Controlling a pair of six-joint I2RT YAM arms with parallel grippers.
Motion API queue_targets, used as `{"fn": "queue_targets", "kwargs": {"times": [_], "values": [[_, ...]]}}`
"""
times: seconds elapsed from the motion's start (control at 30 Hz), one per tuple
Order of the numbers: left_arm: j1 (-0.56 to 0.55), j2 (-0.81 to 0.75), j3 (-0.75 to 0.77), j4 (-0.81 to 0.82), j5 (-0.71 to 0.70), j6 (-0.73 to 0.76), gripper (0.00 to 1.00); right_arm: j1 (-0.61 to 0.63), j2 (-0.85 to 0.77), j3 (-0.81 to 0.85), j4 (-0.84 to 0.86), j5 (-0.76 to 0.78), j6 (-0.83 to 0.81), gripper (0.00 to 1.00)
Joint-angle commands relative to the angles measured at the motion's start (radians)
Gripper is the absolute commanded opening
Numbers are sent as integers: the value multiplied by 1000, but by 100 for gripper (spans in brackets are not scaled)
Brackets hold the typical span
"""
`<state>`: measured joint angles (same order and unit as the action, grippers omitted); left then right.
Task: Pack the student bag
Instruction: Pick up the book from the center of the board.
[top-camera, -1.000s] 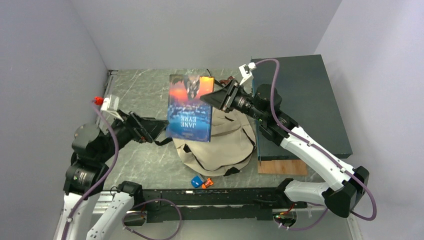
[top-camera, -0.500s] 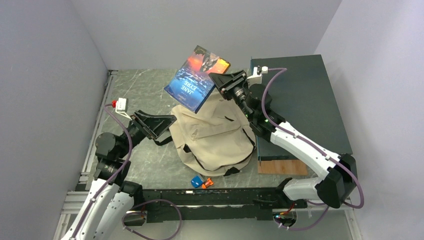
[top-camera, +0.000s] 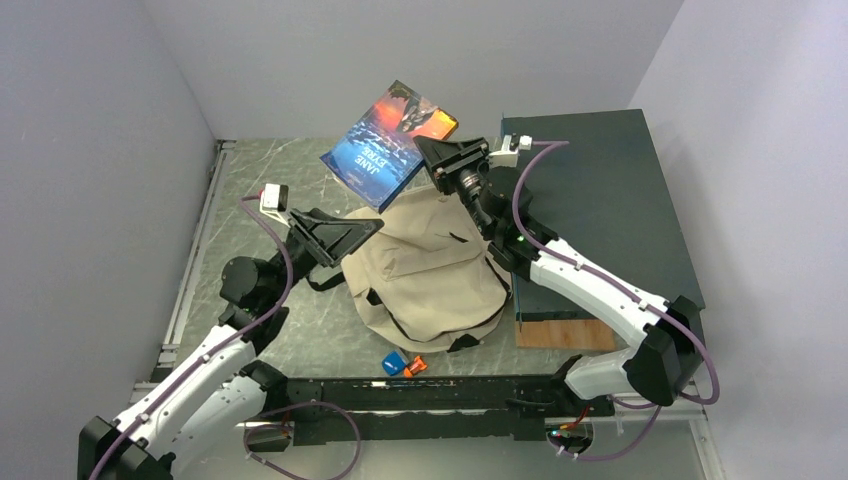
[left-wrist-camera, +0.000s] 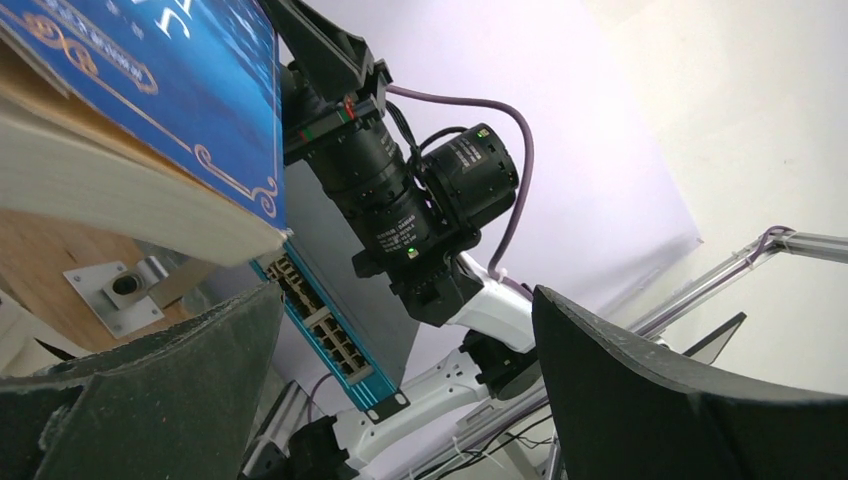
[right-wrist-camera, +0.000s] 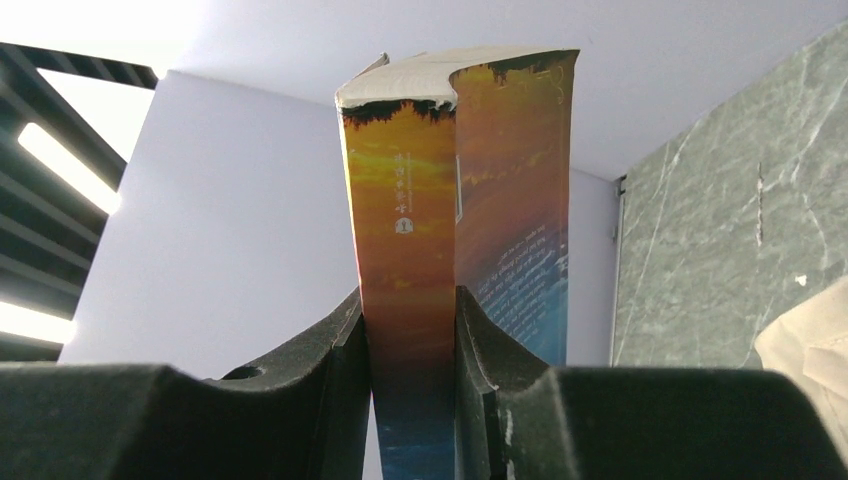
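Observation:
The student bag (top-camera: 430, 270), beige canvas with black straps, lies slumped in the middle of the table. A blue and orange book (top-camera: 390, 130) hangs tilted in the air above the bag's far edge. My right gripper (top-camera: 437, 160) is shut on its spine end. The right wrist view shows the book (right-wrist-camera: 410, 200) pinched between both fingers, with a corner of the bag (right-wrist-camera: 815, 350) at the right. My left gripper (top-camera: 352, 235) stands open at the bag's upper left, holding nothing. In the left wrist view the book (left-wrist-camera: 150, 90) is above my wide-open left gripper (left-wrist-camera: 405, 300).
A big dark teal flat box (top-camera: 610, 200) lies at the right on a wooden board (top-camera: 565, 333). Its blue edge (left-wrist-camera: 320, 330) shows in the left wrist view. A small blue item (top-camera: 394, 364) and an orange one (top-camera: 416, 366) lie near the front rail. Walls close the left, back and right.
My right gripper has moved the book back and turned it. My left arm has reached forward and right toward the bag's upper left, its gripper still open.

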<state>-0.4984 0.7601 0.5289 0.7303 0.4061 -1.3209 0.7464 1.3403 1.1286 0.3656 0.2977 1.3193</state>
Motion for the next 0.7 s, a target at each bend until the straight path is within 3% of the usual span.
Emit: {"fn": "queue_targets", "kwargs": {"times": [0.0,0.37,0.67], "values": [[-42,-29,31,-16,-105,38,100,7,-72,95,277,28,71,0],[-85,102,89,13,-189,9,100,8,-113,70,291,18,122,0],[-96,145,65,133,-381,12,100,8,-167,-3,289,21,141,0]]}}
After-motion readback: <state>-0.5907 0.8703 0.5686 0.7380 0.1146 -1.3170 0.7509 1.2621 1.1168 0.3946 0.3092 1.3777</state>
